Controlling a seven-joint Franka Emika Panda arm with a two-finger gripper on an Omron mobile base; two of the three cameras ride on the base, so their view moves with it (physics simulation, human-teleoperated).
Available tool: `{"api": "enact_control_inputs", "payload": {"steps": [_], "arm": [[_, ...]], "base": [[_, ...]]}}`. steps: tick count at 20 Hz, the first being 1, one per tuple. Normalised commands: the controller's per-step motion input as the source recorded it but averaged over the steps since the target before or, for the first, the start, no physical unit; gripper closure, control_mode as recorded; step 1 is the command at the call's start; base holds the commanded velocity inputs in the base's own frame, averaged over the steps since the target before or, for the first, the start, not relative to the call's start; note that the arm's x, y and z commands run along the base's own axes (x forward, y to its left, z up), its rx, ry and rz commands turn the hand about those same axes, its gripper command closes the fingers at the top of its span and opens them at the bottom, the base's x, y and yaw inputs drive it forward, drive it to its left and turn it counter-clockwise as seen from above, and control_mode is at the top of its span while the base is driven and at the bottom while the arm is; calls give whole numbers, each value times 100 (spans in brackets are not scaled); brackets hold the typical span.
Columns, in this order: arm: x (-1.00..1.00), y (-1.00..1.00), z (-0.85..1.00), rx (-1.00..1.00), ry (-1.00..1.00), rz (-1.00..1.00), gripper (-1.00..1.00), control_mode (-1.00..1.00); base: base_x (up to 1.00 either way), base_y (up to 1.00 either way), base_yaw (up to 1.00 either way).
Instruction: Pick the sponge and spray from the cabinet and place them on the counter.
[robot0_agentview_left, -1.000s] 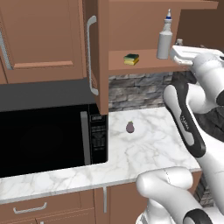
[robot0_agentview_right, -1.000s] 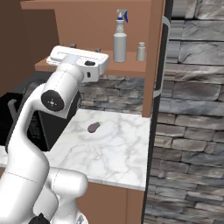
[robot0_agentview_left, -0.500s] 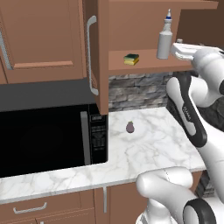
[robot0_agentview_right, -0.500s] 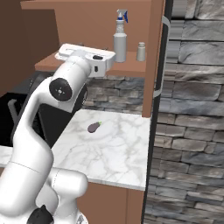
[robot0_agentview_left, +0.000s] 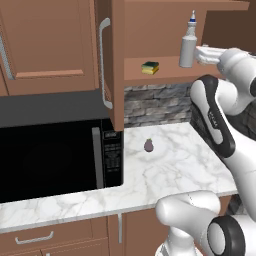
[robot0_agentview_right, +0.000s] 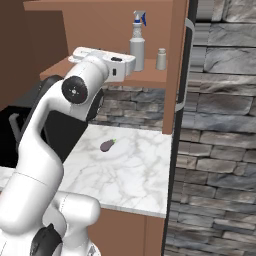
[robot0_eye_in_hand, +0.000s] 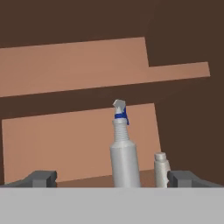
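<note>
The gripper (robot0_eye_in_hand: 112, 179) stands wide open with nothing between its dark, blocky jaws. Straight ahead between them rises the smooth, narrow-necked plastic spray (robot0_eye_in_hand: 124, 153); a stubby white shaker (robot0_eye_in_hand: 161, 170) sits just inside one jaw.

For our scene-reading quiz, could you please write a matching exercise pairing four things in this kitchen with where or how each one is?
Things:
1. sponge
2. spray
3. small purple egg-shaped object
4. gripper

Places or states:
A. lying on the marble counter
B. open, facing into the cabinet
C. upright on the cabinet shelf beside a small white shaker bottle
D. lying on the cabinet shelf near the open door

Pairs: 1-D, 2-C, 3-A, 4-B
</note>
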Motion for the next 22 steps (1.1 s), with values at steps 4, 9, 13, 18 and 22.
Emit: {"api": "enact_control_inputs", "payload": {"steps": [4, 9, 13, 18, 22], "arm": [[24, -6, -7, 0, 6, 0, -100, -100], [25, -4, -12, 0, 5, 0, -100, -100], [26, -1, -6, 0, 3, 0, -100, -100], [25, -3, 0, 0, 1, 0, -100, -100], [24, -5, -1, 0, 0, 0, -100, -100]], "base": [[0, 0, 0], [0, 0, 0], [0, 0, 0], [0, 0, 0], [0, 0, 0]]}}
